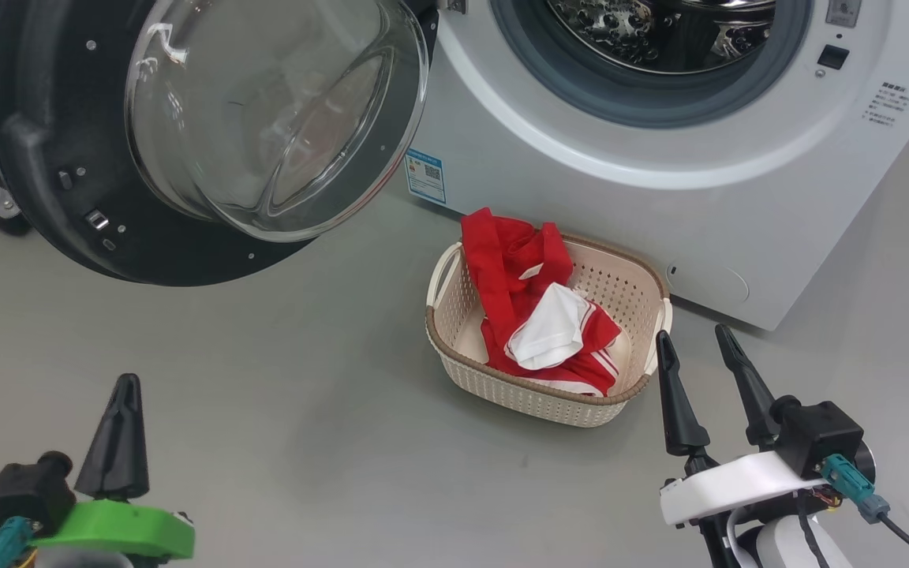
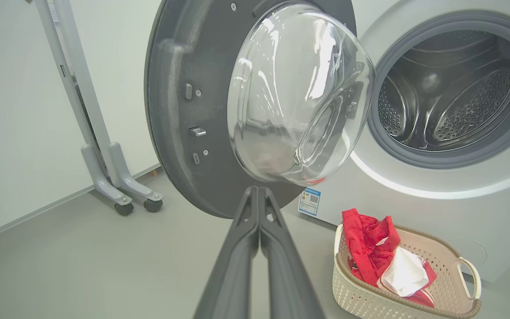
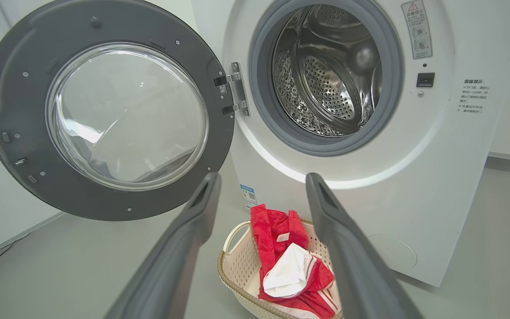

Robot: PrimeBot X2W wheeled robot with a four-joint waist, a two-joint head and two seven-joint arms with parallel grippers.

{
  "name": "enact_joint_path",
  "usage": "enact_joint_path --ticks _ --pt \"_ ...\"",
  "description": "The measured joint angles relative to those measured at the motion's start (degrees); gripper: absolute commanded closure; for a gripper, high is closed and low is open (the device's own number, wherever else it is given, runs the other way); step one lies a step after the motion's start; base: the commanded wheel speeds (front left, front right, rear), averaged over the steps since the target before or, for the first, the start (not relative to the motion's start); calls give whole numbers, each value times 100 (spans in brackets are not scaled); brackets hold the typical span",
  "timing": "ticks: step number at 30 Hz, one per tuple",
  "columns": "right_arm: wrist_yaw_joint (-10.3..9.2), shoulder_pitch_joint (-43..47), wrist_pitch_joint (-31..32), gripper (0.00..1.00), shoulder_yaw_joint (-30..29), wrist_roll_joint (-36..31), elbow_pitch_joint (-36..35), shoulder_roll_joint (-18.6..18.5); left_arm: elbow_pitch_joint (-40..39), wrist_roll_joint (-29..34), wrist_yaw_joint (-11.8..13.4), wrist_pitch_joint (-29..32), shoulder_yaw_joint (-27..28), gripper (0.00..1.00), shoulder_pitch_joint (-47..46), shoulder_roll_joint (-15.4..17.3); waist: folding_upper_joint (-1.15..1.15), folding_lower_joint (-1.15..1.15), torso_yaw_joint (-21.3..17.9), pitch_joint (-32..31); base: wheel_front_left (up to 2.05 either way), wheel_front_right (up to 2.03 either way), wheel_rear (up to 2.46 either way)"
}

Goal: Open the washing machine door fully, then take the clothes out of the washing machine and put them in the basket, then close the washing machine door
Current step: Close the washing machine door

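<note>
The washing machine door (image 1: 44,181) stands swung wide open, left of the washing machine (image 1: 581,150). The clothes (image 1: 514,272) lie in the basket (image 1: 533,398) on the floor (image 1: 304,394), just before the machine. Left fingers (image 1: 119,442): pressed together, holding nothing. Right fingers (image 1: 675,402): spread, empty, near the basket.

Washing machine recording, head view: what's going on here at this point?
A two-armed robot is unloading a washing machine. Its door stands wide open, the drum looks empty as far as the views reach, and the red and white clothes lie in the basket in front of it. Neither gripper holds anything: the left gripper is shut and the right gripper is open beside the basket. Closing the door is what's left.
</note>
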Motion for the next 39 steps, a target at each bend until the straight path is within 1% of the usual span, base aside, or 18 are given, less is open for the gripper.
enact_joint_path --ticks 2,7,13,20,24,27,31,35,39 --pt "-2 -32 0 0 20 -20 -1 -1 -131 -9 -1 0 113 100 -12 14 0 0 -36 59 0 0 0" --pt "-10 -170 2 0 127 -131 -13 -2 -579 -71 -1 -2 515 100 -309 199 0 0 -136 247 0 0 0" --pt "-53 -308 91 0 223 -245 -48 -19 -932 -216 -2 -2 1082 100 -835 652 0 0 -280 530 0 0 0" --pt "-62 -530 209 0 321 -439 -100 -64 -947 -697 -2 -35 1744 100 -1495 1261 0 0 -477 897 0 0 0" --pt "-62 -687 255 0 371 -516 -114 -80 -644 -1044 -2 -26 2078 100 -1848 1657 0 0 -626 1085 0 0 0" --pt "-62 -758 256 0 393 -533 -112 -86 -297 -1467 -2 133 2426 100 -2165 1875 0 0 -760 1197 0 0 0" --pt "-60 -811 256 0 445 -552 -100 -86 308 -2153 -2 452 2914 100 -2547 2017 0 0 -950 1320 0 0 0" --pt "-60 -828 255 0 488 -552 -79 -86 933 -2626 -2 799 3288 100 -2927 2264 0 0 -1131 1421 0 0 0" --pt "-59 -926 255 0 528 -552 -58 -86 1556 -3265 23 1184 3687 100 -3357 2395 0 0 -1300 1503 0 0 0"
